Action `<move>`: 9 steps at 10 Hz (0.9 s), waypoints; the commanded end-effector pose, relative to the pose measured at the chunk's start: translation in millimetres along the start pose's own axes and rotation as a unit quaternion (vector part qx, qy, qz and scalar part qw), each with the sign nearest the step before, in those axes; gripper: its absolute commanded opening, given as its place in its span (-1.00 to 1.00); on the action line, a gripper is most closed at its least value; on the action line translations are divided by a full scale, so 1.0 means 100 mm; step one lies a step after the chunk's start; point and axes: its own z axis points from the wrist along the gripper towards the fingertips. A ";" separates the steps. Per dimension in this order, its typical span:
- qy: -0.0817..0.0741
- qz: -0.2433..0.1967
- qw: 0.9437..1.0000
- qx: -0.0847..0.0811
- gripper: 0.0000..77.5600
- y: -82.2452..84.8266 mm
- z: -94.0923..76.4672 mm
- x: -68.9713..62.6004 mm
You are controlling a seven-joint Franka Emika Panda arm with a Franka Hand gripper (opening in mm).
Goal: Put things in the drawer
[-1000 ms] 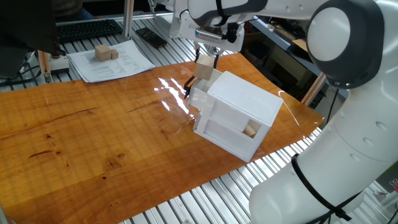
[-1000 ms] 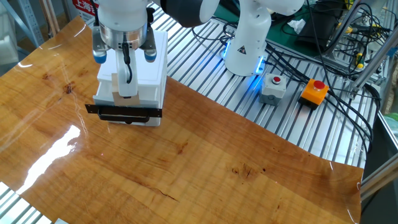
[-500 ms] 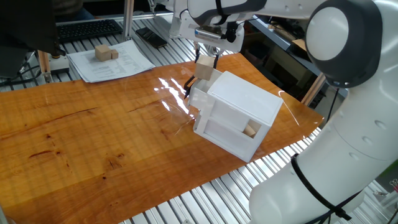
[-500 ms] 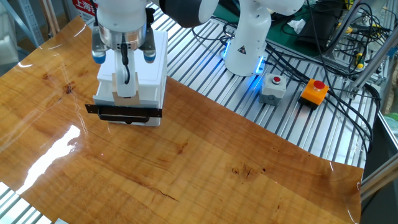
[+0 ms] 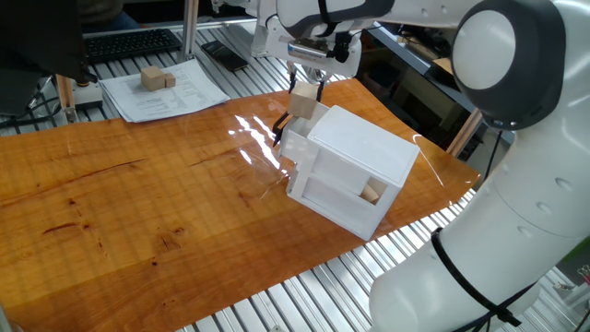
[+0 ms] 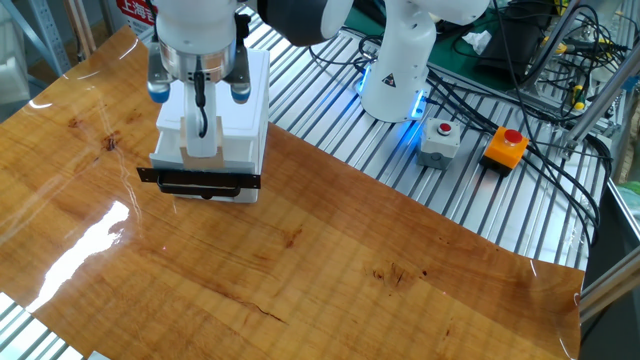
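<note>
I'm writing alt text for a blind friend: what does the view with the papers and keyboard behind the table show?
A white robot arm's tool holds a small wooden cube just above the pulled-out drawer of a white cabinet on a glossy wooden table. Another cube sits inside an opening in the cabinet's side, and two more cubes rest on papers behind.
</note>
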 end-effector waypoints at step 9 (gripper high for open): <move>0.000 0.011 1.000 0.003 -0.97 -0.18 0.07 0.00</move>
